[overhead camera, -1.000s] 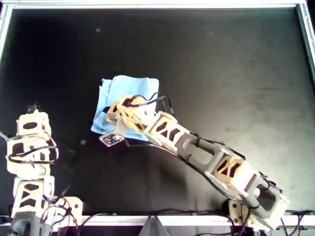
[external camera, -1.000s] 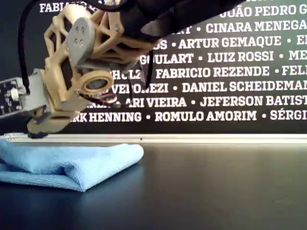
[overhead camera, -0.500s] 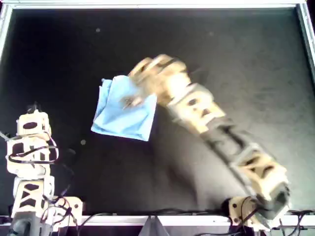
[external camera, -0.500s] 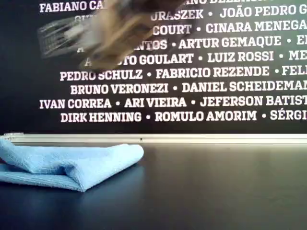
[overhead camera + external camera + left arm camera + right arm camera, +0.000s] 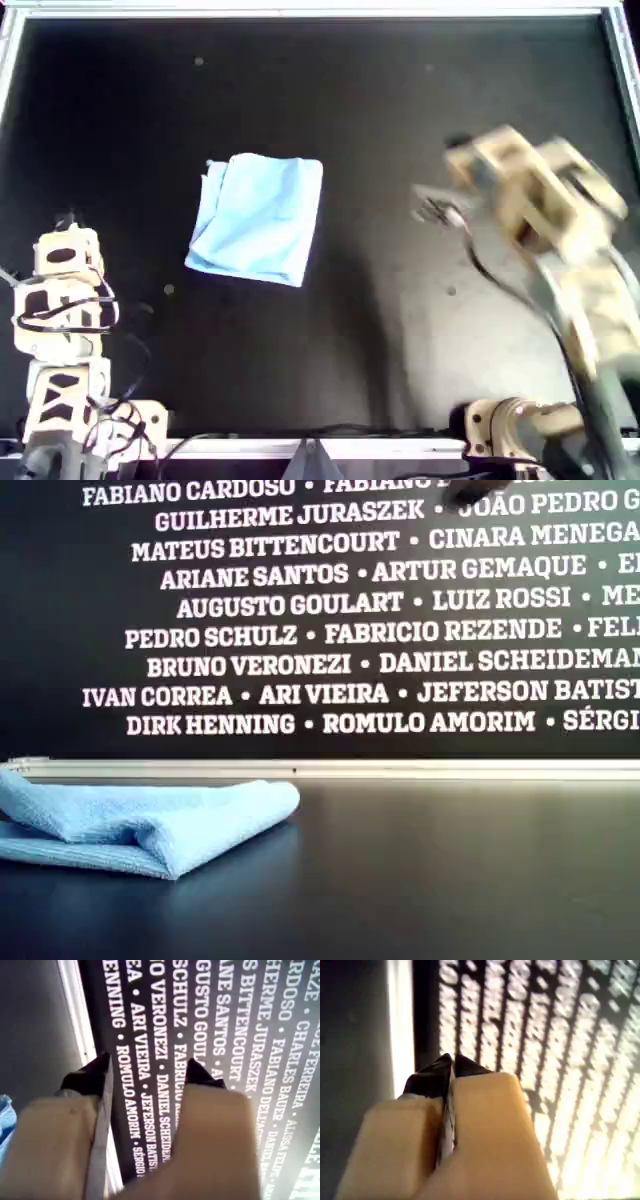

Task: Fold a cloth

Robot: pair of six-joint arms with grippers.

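Note:
The light blue cloth (image 5: pixel 258 217) lies folded on the black table, left of centre in the overhead view, with nothing touching it. In the exterior view the cloth (image 5: pixel 150 820) sits low at the exterior view's left, its doubled layers showing. My right gripper (image 5: pixel 452 1065) is shut with nothing in it. Its blurred arm (image 5: pixel 530 200) is raised at the overhead view's right, well away from the cloth. My left gripper (image 5: pixel 150 1070) is open and empty; the left arm (image 5: pixel 62 295) stands folded at the overhead view's lower left. A sliver of the cloth (image 5: pixel 5 1115) shows beside it.
A metal rail (image 5: pixel 320 10) frames the black table (image 5: pixel 400 100). A dark banner of white names (image 5: pixel 400 630) stands behind the table's far edge in the exterior view. Cables (image 5: pixel 110 415) lie by the left arm's base.
The right arm has lifted off the cloth and swung away to the overhead view's right. The cloth stays folded in place. The left arm has not moved.

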